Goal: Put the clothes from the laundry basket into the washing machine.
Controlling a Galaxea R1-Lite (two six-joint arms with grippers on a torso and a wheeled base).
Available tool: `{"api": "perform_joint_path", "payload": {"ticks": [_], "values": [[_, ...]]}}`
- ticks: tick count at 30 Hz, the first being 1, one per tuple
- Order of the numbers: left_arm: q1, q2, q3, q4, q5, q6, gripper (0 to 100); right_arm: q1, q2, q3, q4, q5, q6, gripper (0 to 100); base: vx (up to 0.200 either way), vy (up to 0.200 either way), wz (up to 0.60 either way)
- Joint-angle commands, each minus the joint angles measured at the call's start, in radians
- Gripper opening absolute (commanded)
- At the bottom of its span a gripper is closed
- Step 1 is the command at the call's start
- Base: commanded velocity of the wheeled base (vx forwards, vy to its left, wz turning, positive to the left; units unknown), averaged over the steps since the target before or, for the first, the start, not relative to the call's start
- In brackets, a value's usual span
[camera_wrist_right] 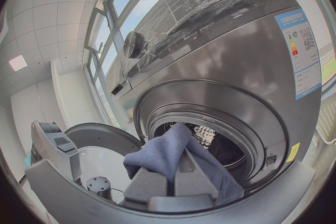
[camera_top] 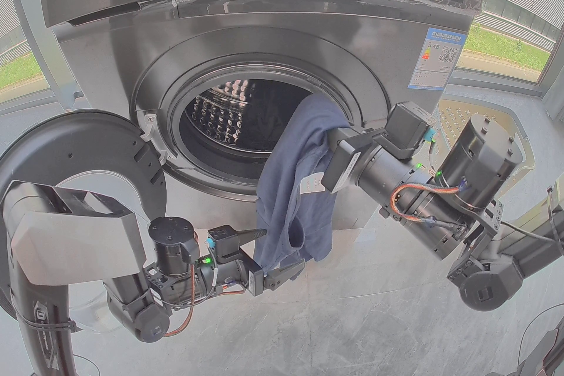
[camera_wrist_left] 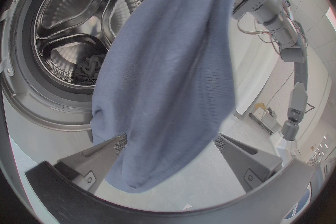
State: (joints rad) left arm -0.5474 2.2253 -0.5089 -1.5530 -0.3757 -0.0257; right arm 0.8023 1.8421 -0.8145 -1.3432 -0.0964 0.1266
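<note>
The right gripper (camera_wrist_right: 171, 179) is clenched on a blue garment (camera_top: 296, 183) at the right rim of the washer's (camera_top: 364, 42) opening; the cloth hangs from it down the machine's front, outside the drum (camera_top: 235, 113). The left gripper (camera_top: 276, 252) sits low before the washer, released, its 2 fingers (camera_wrist_left: 94, 161) spread either side of the garment's hem. The door (camera_top: 76, 148) stands open to the left; 1 dark garment (camera_wrist_left: 87, 69) lies in the drum.
</note>
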Motion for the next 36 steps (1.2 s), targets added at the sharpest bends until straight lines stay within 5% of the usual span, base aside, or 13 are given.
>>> {"api": "perform_joint_path", "payload": {"ticks": [1,9,10,25,34,36], "values": [[0.009,0.08,-0.08,-0.001,0.026,0.0,100,0.003,-0.006,0.005,-0.002,0.0,0.001,0,0.0,0.0,0.0],[0.012,0.134,-0.183,-0.001,0.08,-0.003,100,0.009,-0.007,0.009,-0.004,0.0,0.001,0,0.0,0.0,0.0],[0.015,0.137,-0.189,-0.001,0.081,-0.005,0,0.009,-0.007,0.009,-0.005,0.0,0.001,0,0.0,0.0,0.0],[0.046,0.0,-0.123,-0.002,0.081,0.0,0,-0.008,-0.02,0.069,-0.007,0.003,-0.001,0,0.0,0.0,0.0],[0.095,-0.294,0.04,-0.001,0.098,-0.025,0,-0.037,-0.066,0.215,-0.013,0.024,0.019,0,0.0,0.0,0.0],[0.109,-0.404,0.101,-0.001,0.095,-0.056,0,-0.038,-0.066,0.284,-0.039,0.05,0.071,0,0.0,0.0,0.0]]}}
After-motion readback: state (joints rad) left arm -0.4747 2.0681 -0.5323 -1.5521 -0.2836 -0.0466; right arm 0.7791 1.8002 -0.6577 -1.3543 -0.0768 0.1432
